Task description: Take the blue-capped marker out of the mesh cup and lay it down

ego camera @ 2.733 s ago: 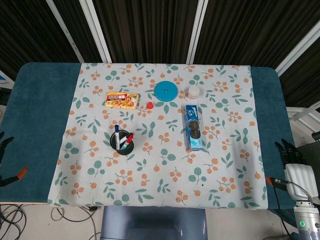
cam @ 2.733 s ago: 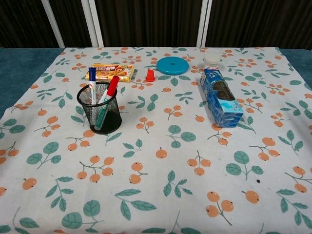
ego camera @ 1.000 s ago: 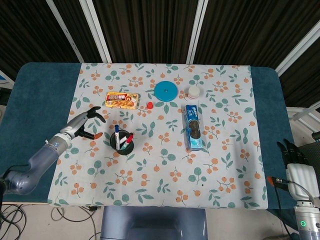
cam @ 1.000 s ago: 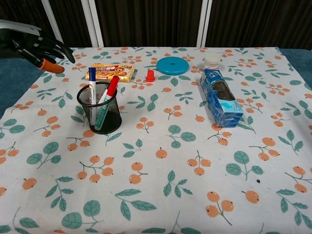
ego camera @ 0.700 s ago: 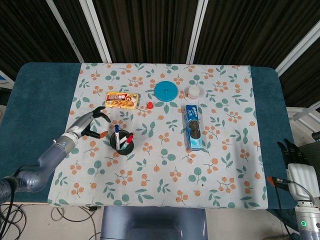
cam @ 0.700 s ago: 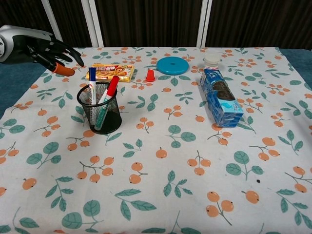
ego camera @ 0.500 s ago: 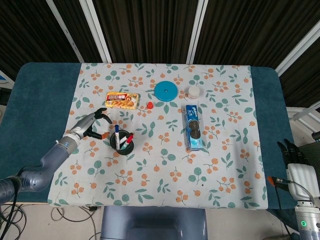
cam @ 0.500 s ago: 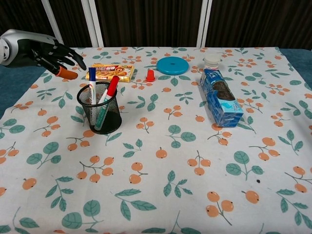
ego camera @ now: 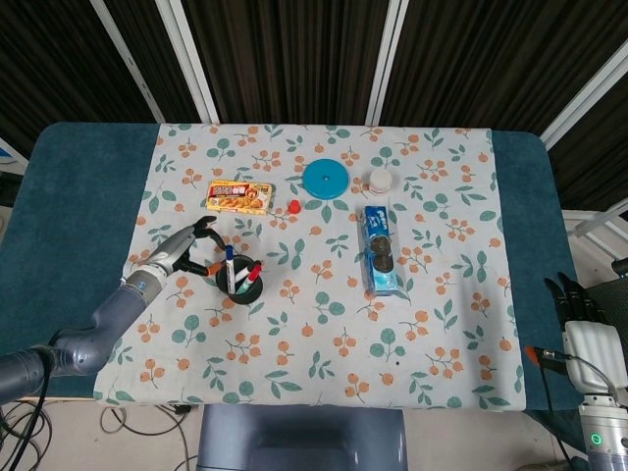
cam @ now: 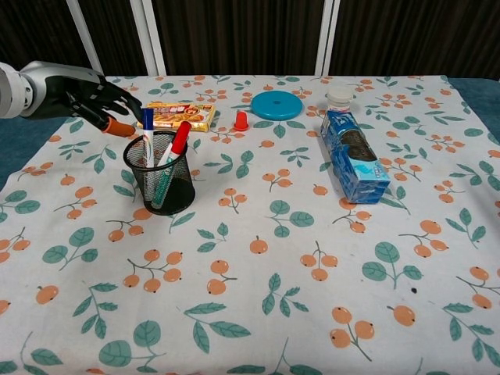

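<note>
Lit brightly and evenly from overhead, throwing only soft, short shadows. Showing no glare. Staying sharp throughout, blurring nowhere. Bowing slightly at the edges in head view.

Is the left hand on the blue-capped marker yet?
Cannot tell. In the chest view the left hand sits right beside the blue-capped marker, fingertips overlapping its cap; the head view is too small to settle it.

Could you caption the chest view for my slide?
Left hand reaches with open fingers toward the blue-capped marker in the mesh cup.
</note>
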Robot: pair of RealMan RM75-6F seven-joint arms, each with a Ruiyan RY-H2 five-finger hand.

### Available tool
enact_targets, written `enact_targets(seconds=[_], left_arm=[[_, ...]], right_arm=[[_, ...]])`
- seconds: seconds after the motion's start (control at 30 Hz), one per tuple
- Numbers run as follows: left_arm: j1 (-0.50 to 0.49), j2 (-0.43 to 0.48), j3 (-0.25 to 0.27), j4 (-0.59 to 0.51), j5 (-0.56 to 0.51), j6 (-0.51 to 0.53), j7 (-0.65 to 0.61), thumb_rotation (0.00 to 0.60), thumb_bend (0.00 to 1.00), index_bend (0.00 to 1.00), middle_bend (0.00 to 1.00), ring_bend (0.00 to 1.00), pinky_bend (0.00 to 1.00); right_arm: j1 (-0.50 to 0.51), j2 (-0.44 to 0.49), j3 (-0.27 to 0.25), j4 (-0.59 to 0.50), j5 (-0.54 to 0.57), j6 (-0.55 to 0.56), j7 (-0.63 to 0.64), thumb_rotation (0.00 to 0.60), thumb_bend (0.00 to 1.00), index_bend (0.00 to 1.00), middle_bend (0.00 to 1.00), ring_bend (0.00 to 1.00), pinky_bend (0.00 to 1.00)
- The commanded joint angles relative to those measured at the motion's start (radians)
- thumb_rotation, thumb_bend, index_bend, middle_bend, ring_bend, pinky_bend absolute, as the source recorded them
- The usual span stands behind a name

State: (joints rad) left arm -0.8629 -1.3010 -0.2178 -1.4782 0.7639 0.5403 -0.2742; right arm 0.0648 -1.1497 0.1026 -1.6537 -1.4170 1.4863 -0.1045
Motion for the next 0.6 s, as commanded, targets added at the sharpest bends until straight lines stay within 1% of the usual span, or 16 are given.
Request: enact_targets(seconds=[0.03, 0.6], left_arm=[[-0.001, -0.005, -0.001, 0.002, -0.002, 0.003, 0.004, 0.600, 0.35, 0.43, 0.00, 0.00, 0.00], [-0.008, -0.015, -0.012, -0.001, -0.016, 0.001, 0.013, 0.600, 0.35, 0.45, 0.00, 0.00, 0.00]], right_arm=[[0.000, 0.000, -0.001, 0.000, -0.001, 0.001, -0.001, 0.600, 0.11, 0.10, 0.01, 0.06, 0.17], [0.000, 0.000, 0.000, 0.001, 0.000, -0.001, 0.000, 0.600, 0.11, 0.10, 0.01, 0.06, 0.17]])
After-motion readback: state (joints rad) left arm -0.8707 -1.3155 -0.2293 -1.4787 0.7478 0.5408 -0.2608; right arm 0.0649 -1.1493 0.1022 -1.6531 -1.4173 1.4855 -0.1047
